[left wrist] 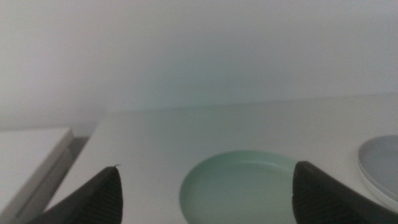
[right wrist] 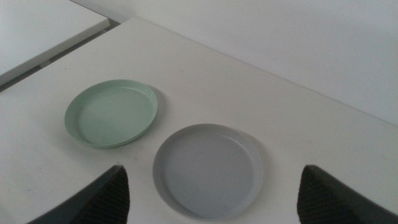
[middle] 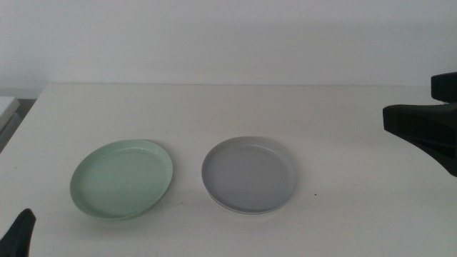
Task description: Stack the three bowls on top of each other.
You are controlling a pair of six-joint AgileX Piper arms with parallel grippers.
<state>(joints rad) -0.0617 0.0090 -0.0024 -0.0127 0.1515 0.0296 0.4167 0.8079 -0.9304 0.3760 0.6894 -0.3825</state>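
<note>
A pale mint green bowl (middle: 121, 178) lies on the white table (middle: 228, 107), left of centre. Right of it, a small gap away, lies the grey bowl (middle: 250, 173). A paler rim (middle: 246, 211) shows under the grey bowl's near edge and looks like the white bowl beneath it. My left gripper (left wrist: 207, 167) is open and empty, low at the table's near left corner, facing the green bowl (left wrist: 239, 186). My right gripper (right wrist: 212, 168) is open and empty, raised off the table at the right, looking down on the grey bowl (right wrist: 208, 171) and the green bowl (right wrist: 112, 113).
A lower white surface (middle: 7, 107) adjoins the table's left edge. A plain white wall rises behind the table's far edge.
</note>
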